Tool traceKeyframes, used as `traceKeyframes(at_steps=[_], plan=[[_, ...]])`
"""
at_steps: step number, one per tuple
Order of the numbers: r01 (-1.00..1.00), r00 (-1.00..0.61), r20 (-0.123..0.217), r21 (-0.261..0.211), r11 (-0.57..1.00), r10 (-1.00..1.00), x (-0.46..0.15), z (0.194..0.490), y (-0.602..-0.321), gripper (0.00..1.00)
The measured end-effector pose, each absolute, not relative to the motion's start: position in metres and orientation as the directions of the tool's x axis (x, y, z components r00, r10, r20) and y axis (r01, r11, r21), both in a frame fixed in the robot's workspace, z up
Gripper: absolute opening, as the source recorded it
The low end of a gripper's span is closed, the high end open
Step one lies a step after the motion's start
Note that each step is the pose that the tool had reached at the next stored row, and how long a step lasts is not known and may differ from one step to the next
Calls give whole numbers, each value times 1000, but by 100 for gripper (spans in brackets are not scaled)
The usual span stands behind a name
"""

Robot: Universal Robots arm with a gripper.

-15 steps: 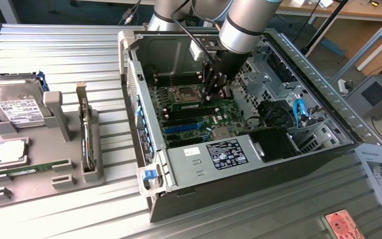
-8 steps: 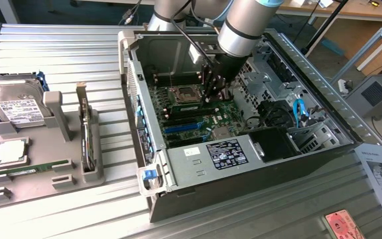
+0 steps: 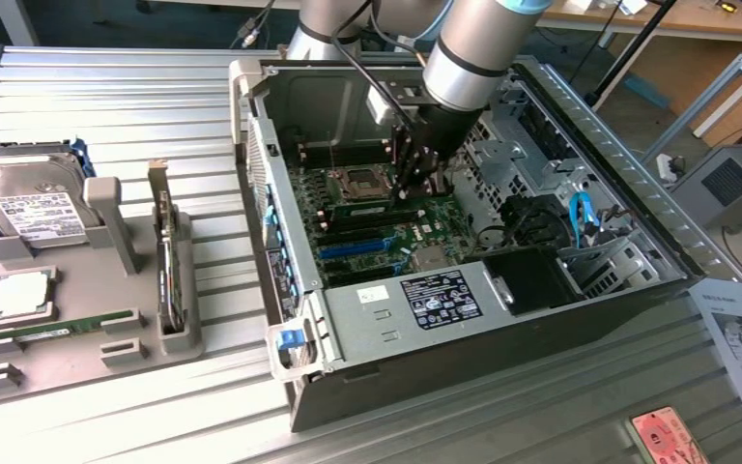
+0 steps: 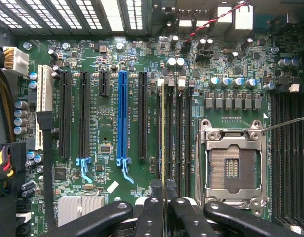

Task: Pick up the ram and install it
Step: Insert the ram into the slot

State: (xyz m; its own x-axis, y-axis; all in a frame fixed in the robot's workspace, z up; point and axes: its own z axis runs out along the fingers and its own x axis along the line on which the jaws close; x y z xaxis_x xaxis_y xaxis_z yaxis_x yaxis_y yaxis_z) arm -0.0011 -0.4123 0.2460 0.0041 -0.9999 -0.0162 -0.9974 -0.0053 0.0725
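Note:
The ram shows edge-on as a thin green-yellow strip. It stands in line with a black memory slot on the motherboard, beside the open processor socket. My gripper is shut on the ram's near end, with a black finger on either side. In the exterior view the gripper reaches down into the open computer case, just over the board next to the socket. I cannot tell whether the ram is seated in the slot.
A grey fixture tray at the exterior view's left holds a hard drive, a square silver chip, another green memory stick and an upright card. Case walls, cables and a drive cage crowd the arm.

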Motion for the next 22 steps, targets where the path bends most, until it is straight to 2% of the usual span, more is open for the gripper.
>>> traceKeyframes(at_steps=[22], plan=[[-997, 4, -16, 73, -5, -1000, -1, 241, -414, 12]])
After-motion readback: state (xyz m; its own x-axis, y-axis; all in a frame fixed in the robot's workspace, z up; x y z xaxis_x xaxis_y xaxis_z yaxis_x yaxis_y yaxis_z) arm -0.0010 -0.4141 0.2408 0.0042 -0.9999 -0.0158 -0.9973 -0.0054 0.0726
